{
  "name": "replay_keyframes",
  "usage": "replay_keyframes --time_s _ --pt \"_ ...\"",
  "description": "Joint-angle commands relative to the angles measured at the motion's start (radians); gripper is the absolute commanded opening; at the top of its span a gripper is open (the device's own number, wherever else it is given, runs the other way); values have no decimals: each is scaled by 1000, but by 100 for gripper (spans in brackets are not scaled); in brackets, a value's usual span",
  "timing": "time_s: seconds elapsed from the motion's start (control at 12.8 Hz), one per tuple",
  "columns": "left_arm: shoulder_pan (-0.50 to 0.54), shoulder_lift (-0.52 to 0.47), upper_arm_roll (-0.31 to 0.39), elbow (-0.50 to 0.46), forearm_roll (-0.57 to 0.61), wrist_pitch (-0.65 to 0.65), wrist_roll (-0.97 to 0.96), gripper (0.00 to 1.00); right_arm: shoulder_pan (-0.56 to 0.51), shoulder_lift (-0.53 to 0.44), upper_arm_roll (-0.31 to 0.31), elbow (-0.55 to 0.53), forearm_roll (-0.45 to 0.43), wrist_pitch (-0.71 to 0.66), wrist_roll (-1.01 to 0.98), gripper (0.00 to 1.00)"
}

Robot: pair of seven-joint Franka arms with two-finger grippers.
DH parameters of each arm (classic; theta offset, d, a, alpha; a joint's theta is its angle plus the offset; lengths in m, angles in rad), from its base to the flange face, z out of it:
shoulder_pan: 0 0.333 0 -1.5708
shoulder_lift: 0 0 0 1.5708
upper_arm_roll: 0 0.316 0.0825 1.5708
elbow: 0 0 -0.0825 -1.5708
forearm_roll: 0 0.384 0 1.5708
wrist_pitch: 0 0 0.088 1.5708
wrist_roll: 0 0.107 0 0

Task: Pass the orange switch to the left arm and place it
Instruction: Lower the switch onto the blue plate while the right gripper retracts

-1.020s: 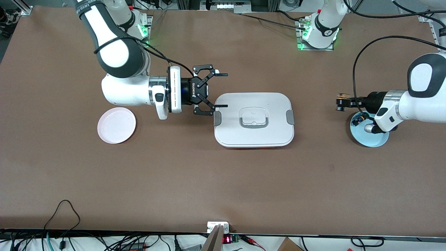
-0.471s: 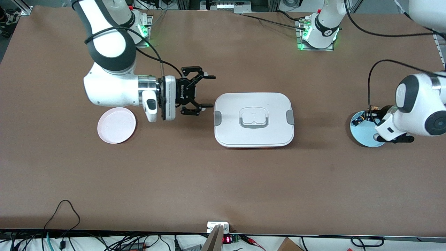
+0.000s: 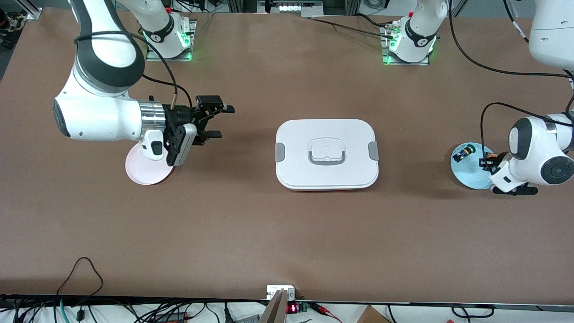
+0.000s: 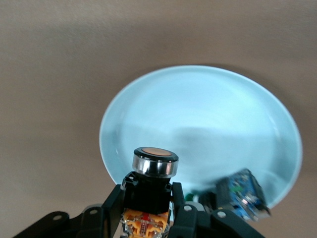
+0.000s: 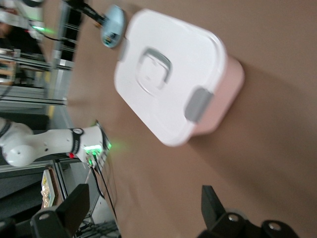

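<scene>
The orange switch (image 4: pixel 153 171), a black body with a silver-ringed orange cap and an orange base, is clamped between the fingers of my left gripper (image 4: pixel 147 196). That gripper (image 3: pixel 487 160) hangs over the light blue plate (image 3: pixel 471 172), with the switch (image 3: pixel 489 156) just showing at its tip. My right gripper (image 3: pixel 224 121) is open and empty, in the air between the pink plate (image 3: pixel 141 175) and the white box (image 3: pixel 326 154). The right wrist view shows the box (image 5: pixel 168 74) ahead of its spread fingers (image 5: pixel 74 206).
A small black switch with blue and yellow-green parts (image 3: pixel 462 153) lies on the blue plate (image 4: pixel 198 114), close beside the held switch (image 4: pixel 242 191). The right arm's wrist hangs over part of the pink plate. The box stands mid-table between the two plates.
My right gripper has drawn back from the box's edge toward the pink plate. My left gripper, still holding the switch, has swung back from the box's direction to over the blue plate.
</scene>
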Motion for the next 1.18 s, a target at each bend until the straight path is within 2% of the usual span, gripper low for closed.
replay_keyframes --time_s 0.0,0.08,0.16,0.31,0.39,0.55,0.63,0.71,0.78,0.86,1.02,1.1 --pt "22 25 -10 17 28 18 32 2 7 -23 -29 86 -162 -160 330 100" --pt "22 34 -10 16 28 33 34 2 7 -31 -29 100 -248 -206 431 100" --pt "25 44 -10 16 28 45 34 2 10 -37 -29 108 -373 -238 501 100" --pt "30 61 -10 14 28 73 37 8 11 -47 -29 110 -597 -299 534 100" --pt "30 67 -10 14 28 81 37 13 12 -52 -29 113 -700 -329 534 100" --pt "30 77 -10 17 29 93 37 46 4 -75 -35 127 -868 -324 525 100" --pt "31 74 -10 17 26 93 37 83 -7 -83 -64 151 -905 -315 531 100" --pt "33 61 -8 22 14 90 35 100 -16 -81 -102 169 -910 -241 531 100" --pt "30 15 -10 22 11 79 32 100 -18 -84 -127 173 -902 -163 528 100" --pt "22 -20 -11 22 0 67 31 100 -24 -86 -147 173 -892 -148 525 100" --pt "7 -97 -27 22 -41 41 32 100 -115 -93 -141 171 -844 -139 496 100" --pt "-16 -138 -28 23 -66 15 32 100 -128 -94 -148 170 -809 -145 445 100"
